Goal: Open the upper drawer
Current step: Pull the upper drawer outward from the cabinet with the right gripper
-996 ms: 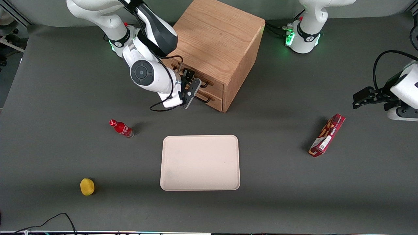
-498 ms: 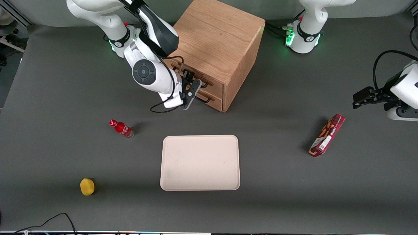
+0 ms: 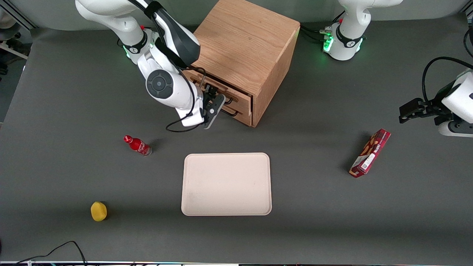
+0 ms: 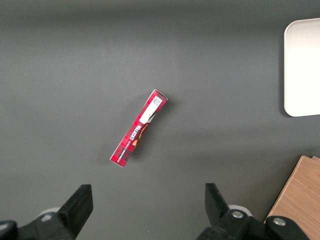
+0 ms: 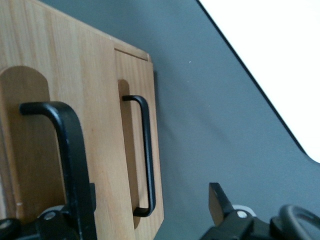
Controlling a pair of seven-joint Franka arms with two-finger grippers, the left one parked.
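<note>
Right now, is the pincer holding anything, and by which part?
Nothing is clamped. The open pincer straddles the upper drawer's black handle, apparently hooking the bar rather than pinching it.

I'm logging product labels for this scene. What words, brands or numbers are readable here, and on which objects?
Nothing reads for certain.
Flat red cardboard snack box: white lettering and a code patch on a white label, too small to read.
Small red bottle: white script, too blurred to read.
Light oak upper drawer, where the right gripper sits at its black handle: no text.
</note>
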